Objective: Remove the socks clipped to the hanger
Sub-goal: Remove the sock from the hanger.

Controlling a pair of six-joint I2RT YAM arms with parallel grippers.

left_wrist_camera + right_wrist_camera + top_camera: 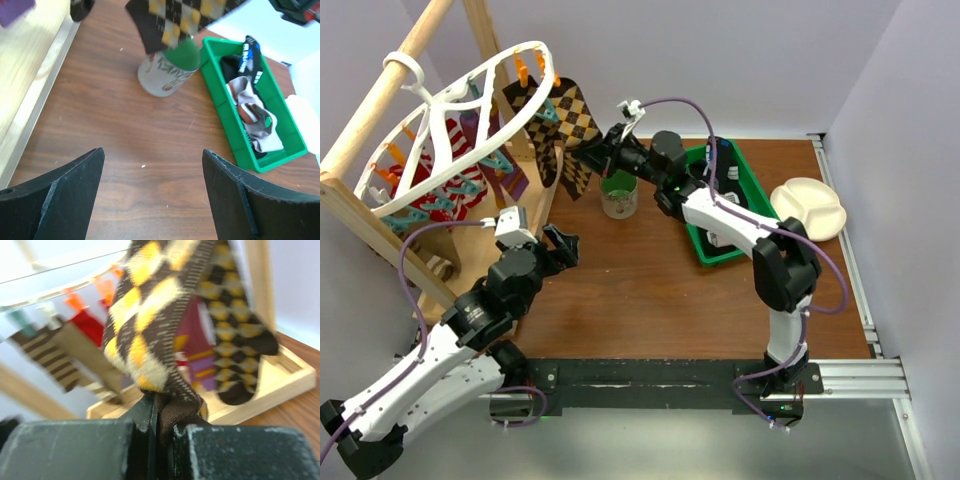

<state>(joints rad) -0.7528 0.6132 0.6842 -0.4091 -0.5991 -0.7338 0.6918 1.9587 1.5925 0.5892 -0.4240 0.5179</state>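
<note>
right claw [594,150] on checkered sock [575,115] — cup [619,199] nearby

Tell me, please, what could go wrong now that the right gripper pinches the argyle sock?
The right gripper holds the argyle sock only by its middle; the fabric may slip out under pull.
The sock hangs from the hanger, so a hard tug could swing or drag it.
The cup stands close by the sock; a downward pull might topple it.
</note>
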